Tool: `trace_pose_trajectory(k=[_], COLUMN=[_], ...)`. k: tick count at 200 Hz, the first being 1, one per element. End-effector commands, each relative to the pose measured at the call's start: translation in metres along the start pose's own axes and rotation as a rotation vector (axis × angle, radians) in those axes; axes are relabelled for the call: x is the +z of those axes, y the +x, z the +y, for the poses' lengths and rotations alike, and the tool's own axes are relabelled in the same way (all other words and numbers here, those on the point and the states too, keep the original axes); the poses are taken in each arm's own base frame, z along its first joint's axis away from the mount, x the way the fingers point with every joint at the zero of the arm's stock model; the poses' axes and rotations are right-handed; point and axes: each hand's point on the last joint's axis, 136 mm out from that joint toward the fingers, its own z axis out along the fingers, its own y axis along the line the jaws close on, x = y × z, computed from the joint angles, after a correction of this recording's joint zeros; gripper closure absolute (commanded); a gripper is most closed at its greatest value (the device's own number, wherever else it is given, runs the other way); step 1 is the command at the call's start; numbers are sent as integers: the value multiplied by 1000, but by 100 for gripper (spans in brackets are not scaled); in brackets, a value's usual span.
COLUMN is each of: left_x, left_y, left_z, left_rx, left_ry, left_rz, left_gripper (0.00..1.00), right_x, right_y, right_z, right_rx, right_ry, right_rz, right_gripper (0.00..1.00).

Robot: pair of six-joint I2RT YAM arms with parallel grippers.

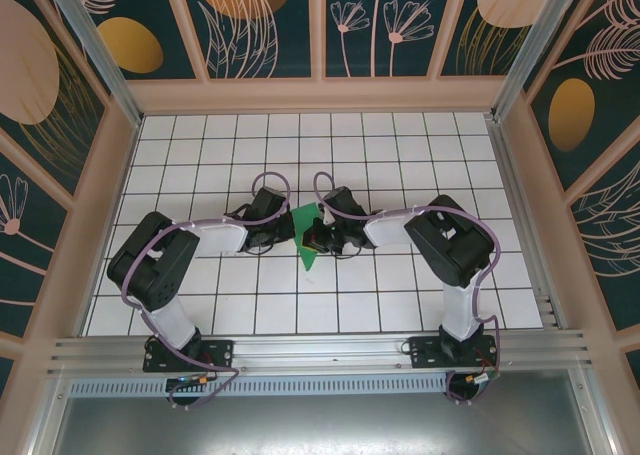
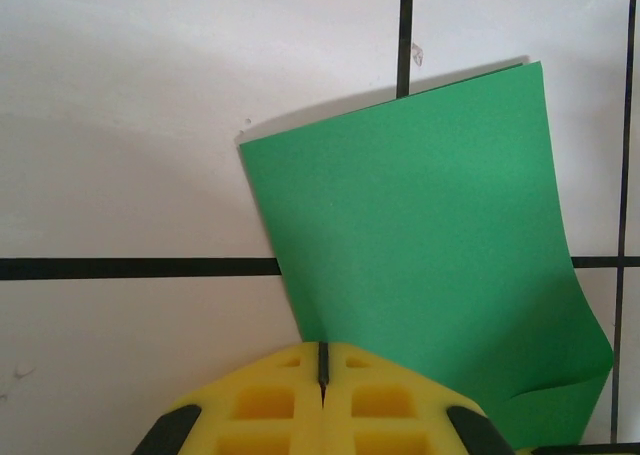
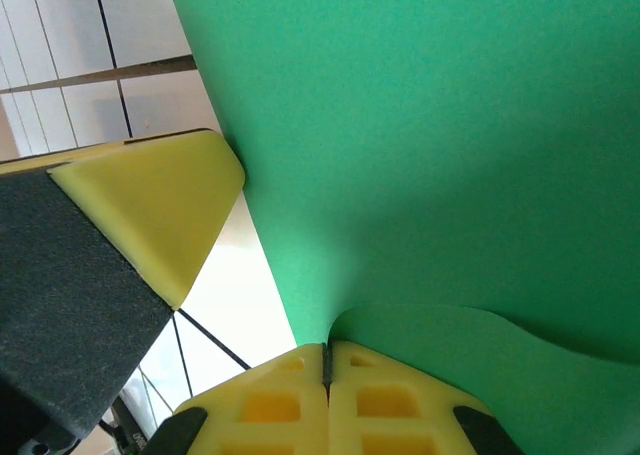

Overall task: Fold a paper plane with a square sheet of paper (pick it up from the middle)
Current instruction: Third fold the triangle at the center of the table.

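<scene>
Sheet of thin bright green paper (image 1: 307, 241) at centre of white tiled desk with black grid lines (image 1: 400, 145), raised on edge and leaning between two pincers. From left wrist, sheet (image 2: 430, 235) smooth-faced, low corner curled at 5 o'clock, shadow cast on tiles at 11 o'clock. From right wrist, sheet (image 3: 450, 155) a broad green face overhead, with a second curl of paper bulging just above fingertips.

Left pincer (image 1: 294, 231) (image 2: 323, 353) at 9 o'clock of sheet, yellow fingers pressed tight together, sheet's edge nipped in seam. Right pincer (image 1: 322, 239) (image 3: 325, 355) at 3 o'clock, likewise clamped tight on paper, with left pincer's yellow finger (image 3: 160, 200) just beside at 9 o'clock.

Aluminium rail (image 1: 320, 347) along desk at 6 o'clock. Dark teal wall panels with painted leaves (image 1: 265, 25) from 9 through 12 to 3 o'clock.
</scene>
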Motion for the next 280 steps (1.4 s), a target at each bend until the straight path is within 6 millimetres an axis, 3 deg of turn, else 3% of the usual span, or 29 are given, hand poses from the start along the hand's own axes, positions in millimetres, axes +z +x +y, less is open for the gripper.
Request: trace_pose_trajectory(k=[1,41,98,175,229,252,280], left_x=[19,18,19,23,23,21,21], left_y=[18,18,15,-1,-6,-5,-5], left_z=[14,14,4,-30,-49,-60,-59], left_rx=[14,16,43,156,193,205,202], left_ry=[-33,-35,10,135,224,271,263], left_rz=[65,63,57,36,27,30,25], left_gripper=[100,100,100,100,100,100,100], right_x=[-7,-12,-36,-66,-87,-91,-88], right_y=[-2,-2,8,30,47,49,49], right_z=[-4,0,10,-11,-37,-43,-53], right_rx=[-9,-18,-32,81,185,209,242], right_ry=[49,36,14,73,154,181,213], right_rz=[-29,-40,-48,-58,-70,-76,-67], right_gripper=[98,98,98,99,99,99,99])
